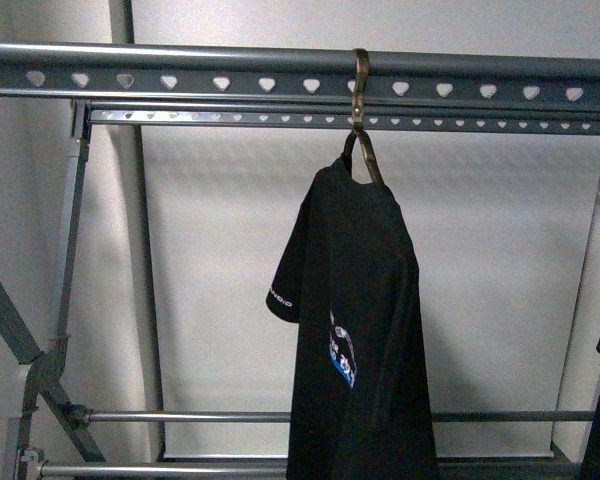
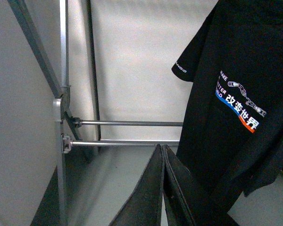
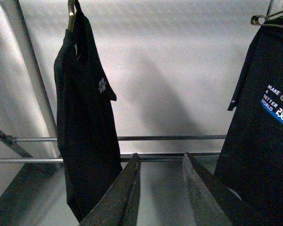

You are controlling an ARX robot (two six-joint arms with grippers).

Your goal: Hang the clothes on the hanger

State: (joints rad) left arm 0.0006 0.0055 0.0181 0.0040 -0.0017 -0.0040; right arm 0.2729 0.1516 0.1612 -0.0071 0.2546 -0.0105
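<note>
One grey rail (image 1: 280, 80) with heart-shaped holes runs across the top of the front view, a second slimmer perforated bar just under it, and plain horizontal rods (image 1: 230, 416) cross low down on the frame in front of a pale wall. From the rail hangs the black T-shirt (image 1: 365, 330), turned nearly edge-on, one short sleeve with small white lettering pointing left and a patch of white-and-blue print showing on its side; its lower hem runs out of the picture. A second dark garment (image 3: 266, 127) hangs further along in the right wrist view, on its own hanger. The brass-coloured hanger (image 1: 361, 100) hooks over the rail with its broad flat hook, its slim arms disappearing into the shirt's neck opening. Neither arm shows in the front view. The left gripper (image 2: 162, 188) has its jaws pressed together, holding nothing, with the shirt's print beside it. The right gripper (image 3: 160, 193) has its jaws spread and empty, between the two hanging garments.
</note>
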